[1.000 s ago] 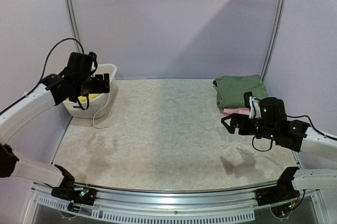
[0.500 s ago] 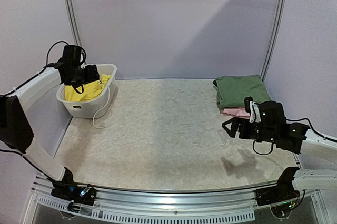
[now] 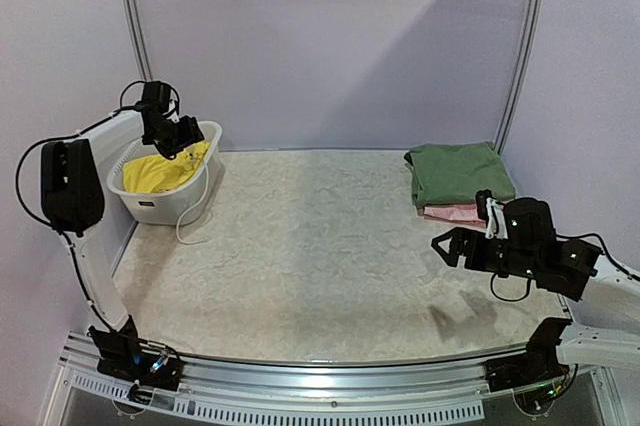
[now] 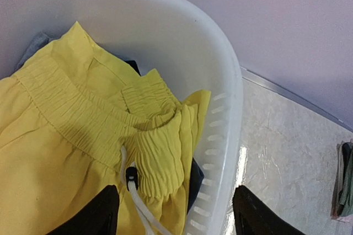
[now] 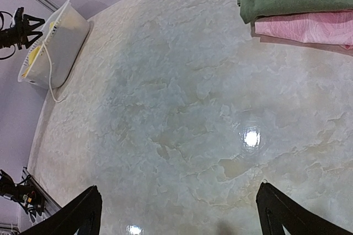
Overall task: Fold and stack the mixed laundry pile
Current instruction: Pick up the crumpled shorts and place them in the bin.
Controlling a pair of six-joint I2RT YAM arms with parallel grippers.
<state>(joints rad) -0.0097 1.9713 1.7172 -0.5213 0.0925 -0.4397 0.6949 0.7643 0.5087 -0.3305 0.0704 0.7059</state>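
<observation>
From above, the left gripper hangs over the white basket at the table's far left corner, its jaws apart over the yellow shorts heaped inside. A white cord trails over the basket's side onto the table. At the far right corner a folded green garment lies on top of a folded pink garment, whose edge shows beneath it. The right gripper hovers just in front of that stack, spread wide and empty. The left wrist view looks at a slant into the basket: the shorts' gathered waistband lies bunched against the slotted wall, a white drawstring with a black toggle runs down from it, and a dark garment peeks out underneath. The two fingers stand apart at the bottom edge, clamping nothing; whether they touch the cloth cannot be told. The right wrist view shows bare table between its wide-open fingers, the green and pink stack at the upper right and the basket well apart at the upper left.
</observation>
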